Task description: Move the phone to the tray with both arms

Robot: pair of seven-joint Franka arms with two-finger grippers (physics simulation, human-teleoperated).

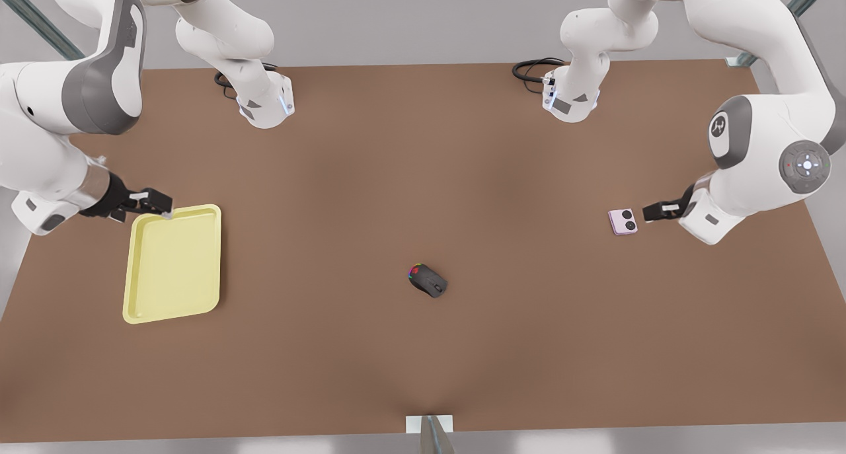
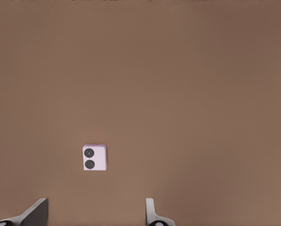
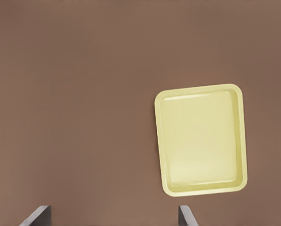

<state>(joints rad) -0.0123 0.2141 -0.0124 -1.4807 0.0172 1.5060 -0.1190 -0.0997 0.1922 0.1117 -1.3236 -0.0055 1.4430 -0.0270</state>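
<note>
My left gripper (image 1: 651, 211) hangs just beside the phone (image 1: 623, 221), at about 3 o'clock of the mouse (image 1: 428, 280) in the front view; its fingers (image 2: 149, 212) stand apart with nothing between them, a stance that suits a descent onto the phone (image 2: 94, 157). The phone lies flat on the surface (image 1: 423, 176), lenses up, well apart from the tray (image 1: 173, 264). My right gripper (image 1: 155, 203) hangs over the tray's far corner at about 9 o'clock of the mouse, fingers (image 3: 185, 215) likewise apart and empty above the tray (image 3: 201, 140), probably placed to take a handover or steady the tray. Both forearms reach inward, low over the surface.
</note>
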